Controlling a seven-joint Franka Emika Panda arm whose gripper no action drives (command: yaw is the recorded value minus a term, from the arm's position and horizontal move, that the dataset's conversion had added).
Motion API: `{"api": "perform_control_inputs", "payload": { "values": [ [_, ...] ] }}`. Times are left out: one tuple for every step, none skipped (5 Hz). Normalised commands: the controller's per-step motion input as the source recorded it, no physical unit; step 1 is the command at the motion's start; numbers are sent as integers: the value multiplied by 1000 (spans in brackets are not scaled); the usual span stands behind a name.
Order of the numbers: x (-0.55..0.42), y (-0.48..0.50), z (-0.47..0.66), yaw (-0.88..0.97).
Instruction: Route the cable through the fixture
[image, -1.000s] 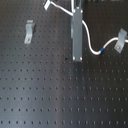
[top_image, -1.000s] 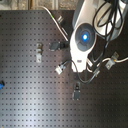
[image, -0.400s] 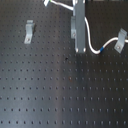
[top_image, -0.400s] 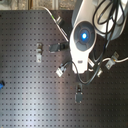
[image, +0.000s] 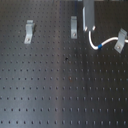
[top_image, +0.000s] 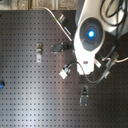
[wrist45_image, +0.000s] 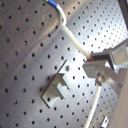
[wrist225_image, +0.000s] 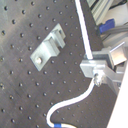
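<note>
The white cable (image: 92, 41) hangs from my gripper (image: 90, 28) near the top of the first exterior view. It curves past its blue band (image: 100, 48) to a grey clip (image: 120, 40) on the first exterior view's right. My gripper is shut on the cable (wrist45_image: 75, 39) in both wrist views, and the cord (wrist225_image: 84, 36) runs on past the fingers (wrist225_image: 98, 66). A grey fixture (image: 74, 27) stands just to the left of my gripper in the first exterior view. It appears as a bracket (wrist45_image: 57, 88) beside the cable, apart from it, in the first wrist view and again (wrist225_image: 48, 47) in the second.
Another grey clip (image: 29, 32) stands at the first exterior view's left on the black perforated board (image: 60, 90). In the second exterior view the white arm (top_image: 90, 34) covers the gripper. Small fixtures (top_image: 39, 51) (top_image: 84, 95) dot the board around it.
In the first exterior view my gripper has moved up and to the right with the cable. That has uncovered the middle fixture it stood in front of.
</note>
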Motion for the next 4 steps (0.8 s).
{"api": "perform_control_inputs", "payload": {
  "values": [
    [127,-419,-477,-120],
    [31,-531,-319,-226],
    [-227,-296,-2,-420],
    [-115,-385,-200,-503]
  ]
}}
